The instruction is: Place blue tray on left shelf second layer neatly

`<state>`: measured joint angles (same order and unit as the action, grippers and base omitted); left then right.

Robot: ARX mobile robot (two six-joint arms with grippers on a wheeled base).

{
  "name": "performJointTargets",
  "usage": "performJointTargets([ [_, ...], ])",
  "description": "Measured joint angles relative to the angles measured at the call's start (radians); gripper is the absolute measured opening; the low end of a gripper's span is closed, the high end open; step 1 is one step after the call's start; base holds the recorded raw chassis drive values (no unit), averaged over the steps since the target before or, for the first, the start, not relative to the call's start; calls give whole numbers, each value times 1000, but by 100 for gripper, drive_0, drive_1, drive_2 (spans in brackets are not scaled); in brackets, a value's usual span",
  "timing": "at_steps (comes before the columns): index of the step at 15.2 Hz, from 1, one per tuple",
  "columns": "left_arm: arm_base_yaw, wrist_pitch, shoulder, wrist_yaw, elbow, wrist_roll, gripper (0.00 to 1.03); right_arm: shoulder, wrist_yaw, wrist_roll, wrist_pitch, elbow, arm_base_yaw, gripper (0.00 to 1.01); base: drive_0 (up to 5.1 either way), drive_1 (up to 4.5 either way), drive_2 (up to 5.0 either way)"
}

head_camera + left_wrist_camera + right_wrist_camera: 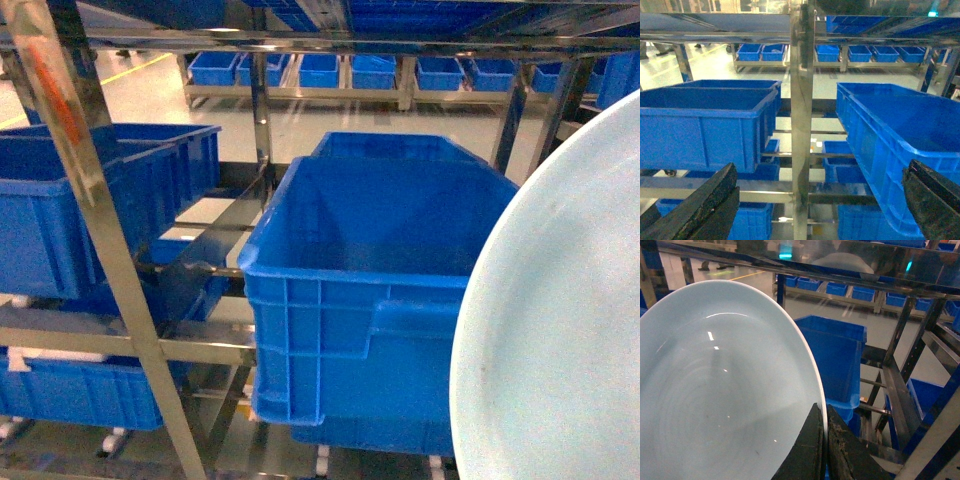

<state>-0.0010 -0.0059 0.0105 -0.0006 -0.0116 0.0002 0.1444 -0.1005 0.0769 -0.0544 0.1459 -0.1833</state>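
Over at 4 o'clock in the head view, the blue tray [560, 330] is up in the air, its rim pinched between the right gripper [824, 440] fingers, just in front of a big blue crate [370, 290] on the steel rack [90, 200]. Left gripper [820, 200] fingers are spread wide with nothing between them, facing a rack post [802, 125] with a second blue crate [705, 125] at 9 o'clock.
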Motion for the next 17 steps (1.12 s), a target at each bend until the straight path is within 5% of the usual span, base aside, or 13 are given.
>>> performJointTargets([
  [17, 0, 3, 0, 0, 0, 0, 98, 3, 2, 0, 2, -2, 0, 2, -3, 422, -429],
])
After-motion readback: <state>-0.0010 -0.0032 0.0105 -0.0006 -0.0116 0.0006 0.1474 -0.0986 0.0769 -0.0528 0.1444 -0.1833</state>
